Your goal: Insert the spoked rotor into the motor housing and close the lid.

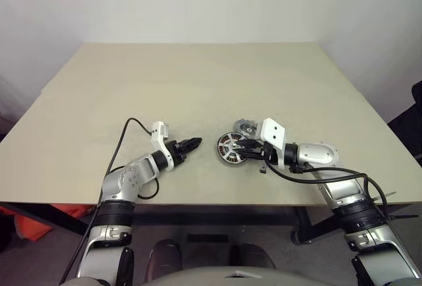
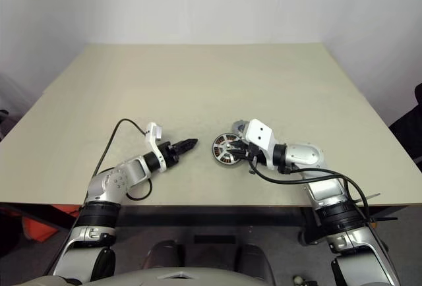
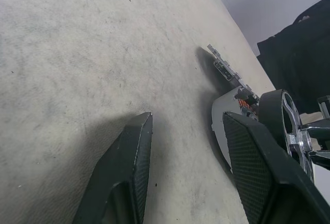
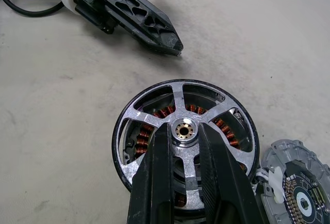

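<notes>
Right end effector (image 4: pixel 179 182) nearest, 2 black fingers pinched onto 1 spoke of the spoked rotor (image 4: pixel 184 131), just below the brass hub. Probably gripped there to keep the wheel flat and centred while seating it. Copper windings showing through the open spokes, so rotor sitting on or in the motor housing (image 1: pixel 229 149) already; can't say whether fully seated.

Just beside that, on the worktop (image 1: pixel 198 82), the lid (image 4: pixel 298 190) lying next to the housing rim, near enough to grab next. Looks still off, so closing step not done.

Farther out across the gap, left end effector (image 1: pixel 192 144) pointing toward the housing, fingers apart and gripping nothing, hovering near but not touching. Likely parked there to steady the housing or go for the lid.
</notes>
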`<action>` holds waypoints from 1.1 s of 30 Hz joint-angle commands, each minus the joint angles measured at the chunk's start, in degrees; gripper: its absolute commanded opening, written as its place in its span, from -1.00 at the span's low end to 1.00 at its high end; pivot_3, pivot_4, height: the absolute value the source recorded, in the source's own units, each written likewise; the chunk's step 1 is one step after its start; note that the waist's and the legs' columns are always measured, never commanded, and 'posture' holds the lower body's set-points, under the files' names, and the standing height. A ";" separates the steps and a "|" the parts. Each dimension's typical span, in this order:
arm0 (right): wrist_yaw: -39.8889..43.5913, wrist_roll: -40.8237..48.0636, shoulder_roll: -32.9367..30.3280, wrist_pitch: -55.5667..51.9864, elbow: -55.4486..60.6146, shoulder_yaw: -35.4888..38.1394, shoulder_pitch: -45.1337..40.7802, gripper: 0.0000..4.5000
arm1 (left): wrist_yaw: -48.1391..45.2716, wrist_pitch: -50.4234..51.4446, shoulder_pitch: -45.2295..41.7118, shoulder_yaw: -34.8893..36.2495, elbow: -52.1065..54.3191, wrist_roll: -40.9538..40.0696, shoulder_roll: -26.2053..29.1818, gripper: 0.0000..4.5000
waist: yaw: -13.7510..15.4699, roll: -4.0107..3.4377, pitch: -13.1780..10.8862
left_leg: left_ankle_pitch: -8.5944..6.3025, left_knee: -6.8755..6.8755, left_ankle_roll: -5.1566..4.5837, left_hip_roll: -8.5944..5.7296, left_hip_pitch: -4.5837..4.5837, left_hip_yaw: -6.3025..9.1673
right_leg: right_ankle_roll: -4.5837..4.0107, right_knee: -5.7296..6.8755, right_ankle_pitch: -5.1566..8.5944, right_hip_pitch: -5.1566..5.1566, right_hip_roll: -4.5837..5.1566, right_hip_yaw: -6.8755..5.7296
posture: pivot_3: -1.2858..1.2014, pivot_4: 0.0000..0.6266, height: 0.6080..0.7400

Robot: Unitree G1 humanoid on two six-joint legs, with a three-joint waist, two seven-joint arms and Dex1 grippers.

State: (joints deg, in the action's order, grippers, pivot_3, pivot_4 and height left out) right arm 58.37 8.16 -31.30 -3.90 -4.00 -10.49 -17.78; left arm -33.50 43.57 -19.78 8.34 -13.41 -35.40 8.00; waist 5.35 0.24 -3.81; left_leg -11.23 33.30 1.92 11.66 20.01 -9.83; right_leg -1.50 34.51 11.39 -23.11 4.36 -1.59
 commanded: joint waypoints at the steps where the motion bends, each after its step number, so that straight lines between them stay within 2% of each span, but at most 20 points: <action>1: 0.28 1.66 0.47 -0.62 0.28 0.99 -1.20 -0.84 | 0.20 -0.75 0.07 0.24 0.81 0.39 0.51 0.02 | -0.01 0.00 0.00 | 0.00 0.00 0.00 0.00 0.00 0.00 | 0.00 0.00 0.00 0.00 0.00 0.00 | 0.03 -1.00 1.00; 5: 0.85 7.46 1.45 -4.87 4.66 3.78 -2.17 -0.84 | 0.17 -0.75 0.21 0.16 0.76 0.53 0.54 0.02 | -0.02 0.00 0.00 | 0.00 0.00 0.00 0.01 0.00 0.00 | -0.01 0.00 0.00 -0.02 -0.01 0.00 | 0.03 -1.00 1.00; 8: 0.54 8.48 1.54 -6.04 5.55 4.42 -2.55 -0.84 | 0.13 -0.70 0.26 0.07 0.81 0.60 0.53 0.02 | 0.00 0.00 0.00 | 0.00 -0.01 0.00 0.01 0.01 0.00 | -0.01 0.01 0.00 -0.03 -0.02 0.00 | 0.03 -1.00 1.00; 33: -0.41 2.70 1.96 -1.62 -1.12 2.63 -1.55 -0.84 | 0.11 -0.83 0.60 -0.16 1.09 0.88 0.67 0.02 | -0.01 0.00 0.00 | 0.00 -0.01 0.01 0.01 0.02 0.00 | -0.01 0.00 0.00 -0.04 -0.02 0.01 | 0.03 -1.00 1.00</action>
State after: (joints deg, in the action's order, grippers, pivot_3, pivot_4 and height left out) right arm 58.33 10.68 -29.47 -6.84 -5.83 -8.16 -18.89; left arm -33.63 43.01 -19.46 8.23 -13.16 -35.00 8.01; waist 5.35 0.24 -3.81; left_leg -11.23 33.29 1.93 11.67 20.03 -9.83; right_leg -1.51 34.50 11.38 -23.15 4.34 -1.58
